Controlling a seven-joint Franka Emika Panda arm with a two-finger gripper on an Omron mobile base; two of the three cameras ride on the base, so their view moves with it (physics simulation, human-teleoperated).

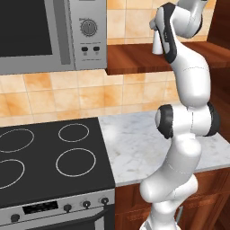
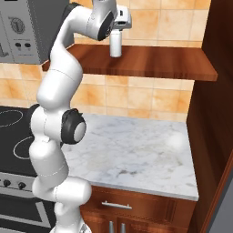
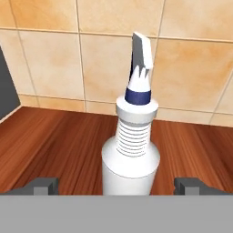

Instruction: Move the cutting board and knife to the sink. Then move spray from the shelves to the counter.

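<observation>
In the left base view, the spray (image 1: 158, 42) was seen upright on the shelves (image 1: 134, 60), above the counter (image 1: 139, 148).

In the right base view, the gripper (image 2: 119, 28) was poised at it.

In the hand view, the jaws were spread wide either side, ungripped; the spray's move was judged pending.
</observation>
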